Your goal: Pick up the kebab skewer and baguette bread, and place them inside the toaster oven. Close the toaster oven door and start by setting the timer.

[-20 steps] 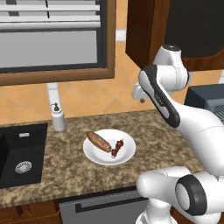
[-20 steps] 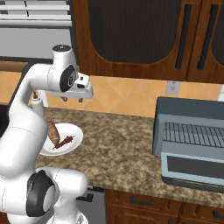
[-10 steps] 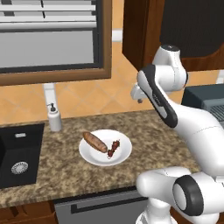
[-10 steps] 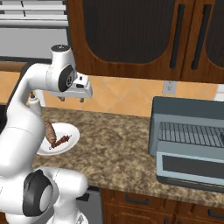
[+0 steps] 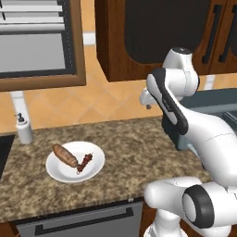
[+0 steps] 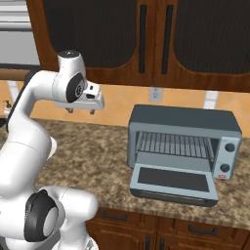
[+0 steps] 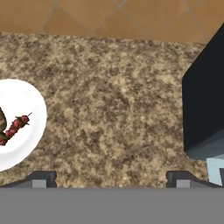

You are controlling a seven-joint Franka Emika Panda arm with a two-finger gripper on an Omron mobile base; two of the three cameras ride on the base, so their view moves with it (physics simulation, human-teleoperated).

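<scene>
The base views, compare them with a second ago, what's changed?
The whole scene has slid across both base views, so the base has driven sideways toward the toaster oven; the things on the counter have not moved. The gripper is still wide open and holds nothing. The baguette bread and kebab skewer still lie on the white plate, and the toaster oven door is still down.

Two base cameras look forward and down over the counter from behind; the hand camera looks straight down, nearer.
</scene>
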